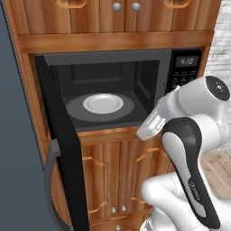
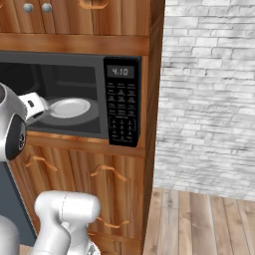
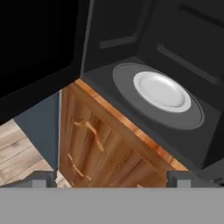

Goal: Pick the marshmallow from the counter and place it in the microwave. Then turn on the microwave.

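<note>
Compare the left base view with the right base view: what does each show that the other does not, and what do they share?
Left base view: the black microwave door, swung open, with its grey handle.

Right base view: more of the white brick wall and pale wooden floor.

Both: the black built-in microwave, its keypad, the round white plate inside, and brown wooden cabinets.

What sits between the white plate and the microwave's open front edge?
Bare dark turntable and microwave floor; hand view shows nothing between the plate and the edge.
</note>
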### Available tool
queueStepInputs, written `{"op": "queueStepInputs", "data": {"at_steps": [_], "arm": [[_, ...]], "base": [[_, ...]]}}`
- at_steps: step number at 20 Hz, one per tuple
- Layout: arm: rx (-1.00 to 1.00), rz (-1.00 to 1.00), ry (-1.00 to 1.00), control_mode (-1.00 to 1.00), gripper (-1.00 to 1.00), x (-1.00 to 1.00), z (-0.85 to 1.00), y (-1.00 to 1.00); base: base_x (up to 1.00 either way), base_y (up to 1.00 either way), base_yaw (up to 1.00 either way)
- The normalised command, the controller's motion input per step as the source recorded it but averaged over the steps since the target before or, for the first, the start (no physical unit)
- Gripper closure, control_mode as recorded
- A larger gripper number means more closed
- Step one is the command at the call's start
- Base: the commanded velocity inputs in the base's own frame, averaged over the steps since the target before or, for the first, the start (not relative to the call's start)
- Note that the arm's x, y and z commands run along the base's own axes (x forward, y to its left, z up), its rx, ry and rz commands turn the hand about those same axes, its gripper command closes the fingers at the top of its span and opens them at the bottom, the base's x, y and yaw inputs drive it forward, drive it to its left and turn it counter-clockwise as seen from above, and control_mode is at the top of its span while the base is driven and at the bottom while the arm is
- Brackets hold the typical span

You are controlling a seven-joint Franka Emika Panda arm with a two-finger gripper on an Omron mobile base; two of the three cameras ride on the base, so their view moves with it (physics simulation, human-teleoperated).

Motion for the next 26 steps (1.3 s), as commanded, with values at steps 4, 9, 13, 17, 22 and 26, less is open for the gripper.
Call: {"op": "queueStepInputs", "data": {"at_steps": [4, 9, 13, 17, 22, 26], "arm": [[-0.05, -0.25, 0.02, -1.0, -1.0, 0.0, -0.02, -0.39], [-0.03, -0.24, 0.0, -1.0, -1.0, 0.0, -0.05, -0.41], [0.0, -0.22, 0.01, -1.0, -1.0, 0.0, -0.02, -0.38], [0.0, -0.19, 0.01, -1.0, -1.0, 0.0, 0.0, -0.32], [0.0, -0.16, 0.0, -1.0, -1.0, 0.0, 0.0, -0.28], [0.0, -0.1, 0.0, -1.0, -1.0, 0.0, 0.0, -0.3]], "base": [[0.0, 0.0, 0.0], [0.0, 0.0, 0.0], [0.0, 0.0, 0.0], [0.0, 0.0, 0.0], [0.0, 0.0, 0.0], [0.0, 0.0, 0.0]]}}
